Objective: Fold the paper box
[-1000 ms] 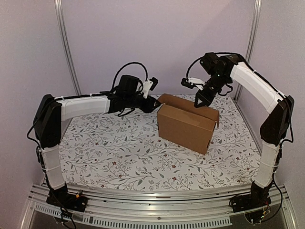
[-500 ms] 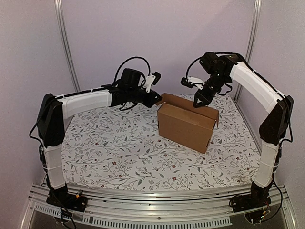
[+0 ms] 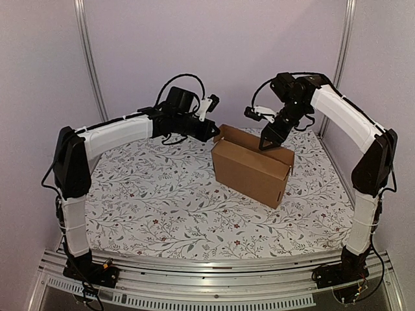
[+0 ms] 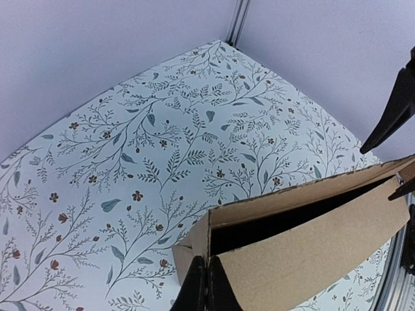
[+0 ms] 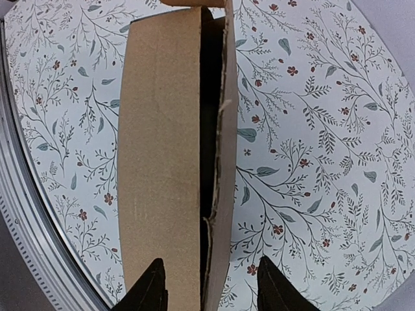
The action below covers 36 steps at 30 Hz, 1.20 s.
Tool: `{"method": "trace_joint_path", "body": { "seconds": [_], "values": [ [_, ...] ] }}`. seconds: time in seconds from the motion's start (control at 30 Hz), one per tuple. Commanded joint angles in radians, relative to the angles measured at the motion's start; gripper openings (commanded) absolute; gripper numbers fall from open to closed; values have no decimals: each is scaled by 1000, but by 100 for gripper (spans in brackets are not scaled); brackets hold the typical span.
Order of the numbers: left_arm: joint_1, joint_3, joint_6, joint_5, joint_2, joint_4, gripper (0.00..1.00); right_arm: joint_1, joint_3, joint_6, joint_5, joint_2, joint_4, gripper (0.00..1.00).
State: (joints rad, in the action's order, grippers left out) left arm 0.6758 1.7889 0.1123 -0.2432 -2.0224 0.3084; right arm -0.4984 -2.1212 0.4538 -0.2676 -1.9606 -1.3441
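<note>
**Desk:** Where is the paper box?

**Me:** On my overhead feed, the paper box (image 3: pixel 249 170) stands right of centre on the floral surface (image 3: pixel 149 194). Its top is open and its long brown front panel faces the lower left of the frame. The far wall stands a little higher than the near one.

**Desk:** What's the left side doing?

**Me:** My left arm (image 3: pixel 123 133) reaches across from the left of the frame to the box's upper-left corner. On its wrist camera the left jaws are closed. Both fingers (image 4: pixel 194 291) are pressed together at bottom centre, with their tips right at the box's corner fold. I can't tell whether any cardboard is pinched between them.

**Desk:** And the right?

**Me:** The right arm (image 3: pixel 337 110) arches in from the upper right, and the right jaws hang over the box's far long wall. On that wrist camera they stand open. One finger (image 5: pixel 150 291) is at the bottom, left of centre, in front of the wide flat panel. The other is right of centre, over the floral pattern. The thin top edge of the upright wall runs up the frame between them, clear of both fingers. They grip nothing.

**Desk:** Can you see inside?

**Me:** Only a dark slot between the wide panel and that thin wall. The left wrist camera shows the same dark hollow at lower right.
</note>
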Motion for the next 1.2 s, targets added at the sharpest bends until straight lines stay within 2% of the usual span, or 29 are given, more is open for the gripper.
{"method": "trace_joint_path", "body": {
  "seconds": [0.0,0.33,0.73,1.17],
  "values": [
    [-8,58,50,-15,-30,71,0,-9,19,12,18,-31,-81,48],
    [0,69,111,-27,-45,92,0,-11,44,14,51,-26,-80,52],
    [36,-32,106,24,-11,68,0,-12,52,0,40,-10,-68,47],
    [90,-125,119,88,-8,36,0,-14,74,-6,41,16,-55,45]
  ]
}}
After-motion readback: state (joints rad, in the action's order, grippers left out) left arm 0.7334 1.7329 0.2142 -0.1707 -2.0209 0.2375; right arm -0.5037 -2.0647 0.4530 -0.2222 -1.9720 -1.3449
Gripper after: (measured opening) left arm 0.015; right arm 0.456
